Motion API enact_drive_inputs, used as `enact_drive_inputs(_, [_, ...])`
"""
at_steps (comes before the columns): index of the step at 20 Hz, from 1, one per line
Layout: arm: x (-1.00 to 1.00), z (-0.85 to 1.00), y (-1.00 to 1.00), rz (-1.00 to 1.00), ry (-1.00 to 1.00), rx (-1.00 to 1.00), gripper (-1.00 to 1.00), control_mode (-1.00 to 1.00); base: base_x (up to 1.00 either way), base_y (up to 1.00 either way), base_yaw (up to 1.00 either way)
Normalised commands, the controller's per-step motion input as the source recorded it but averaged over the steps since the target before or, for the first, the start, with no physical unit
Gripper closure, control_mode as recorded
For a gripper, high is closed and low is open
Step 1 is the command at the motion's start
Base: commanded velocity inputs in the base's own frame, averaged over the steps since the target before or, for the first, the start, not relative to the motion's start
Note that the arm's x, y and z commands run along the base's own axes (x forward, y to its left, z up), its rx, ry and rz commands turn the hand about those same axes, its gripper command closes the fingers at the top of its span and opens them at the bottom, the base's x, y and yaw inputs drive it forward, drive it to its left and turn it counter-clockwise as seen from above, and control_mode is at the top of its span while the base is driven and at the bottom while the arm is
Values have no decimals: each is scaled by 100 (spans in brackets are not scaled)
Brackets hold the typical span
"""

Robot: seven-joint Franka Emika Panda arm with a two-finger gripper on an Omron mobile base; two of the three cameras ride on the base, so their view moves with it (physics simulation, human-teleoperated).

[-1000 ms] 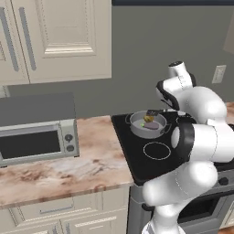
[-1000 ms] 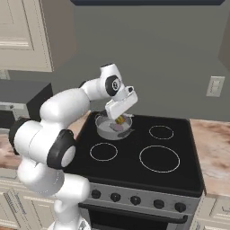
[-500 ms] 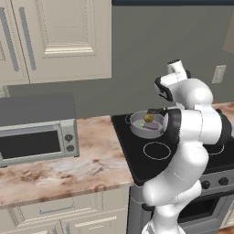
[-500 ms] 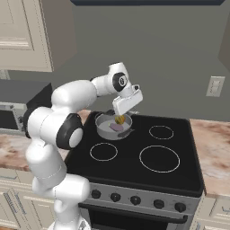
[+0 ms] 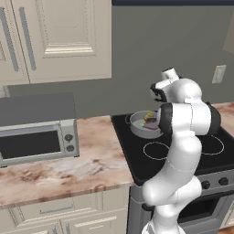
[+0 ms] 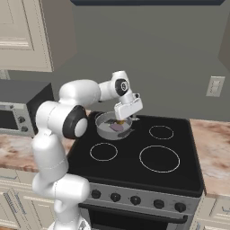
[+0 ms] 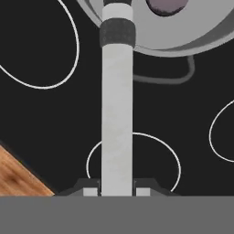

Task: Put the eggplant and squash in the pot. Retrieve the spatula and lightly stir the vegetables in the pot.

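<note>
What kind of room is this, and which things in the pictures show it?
It looks like a home kitchen, a rendered one. A black stove with burner rings holds a pot, a microwave stands on the marble counter, and cream cabinets hang above.

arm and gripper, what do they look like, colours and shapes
The arm is glossy white, made of rounded bulbous segments with dark grey or black bands at the joints. The gripper hangs from a boxy white hand, and its two small finger tips are dark.

The hand (image 6: pixel 120 120) with the spatula (image 7: pixel 117 109) has shifted rightward over the pot (image 6: pixel 106 129).
</note>
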Motion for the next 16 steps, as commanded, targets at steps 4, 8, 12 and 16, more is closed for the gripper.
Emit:
enact_drive_inputs(4, [0,-36,0,0,15,0,100,-100,0,0,0])
enact_drive_inputs(8, [0,-14,0,0,13,0,100,-100,0,0,0])
enact_drive_inputs(12, [1,-6,-1,0,7,0,100,-100,0,0,0])
enact_drive_inputs(16, [32,0,-5,0,3,0,100,-100,0,0,0])
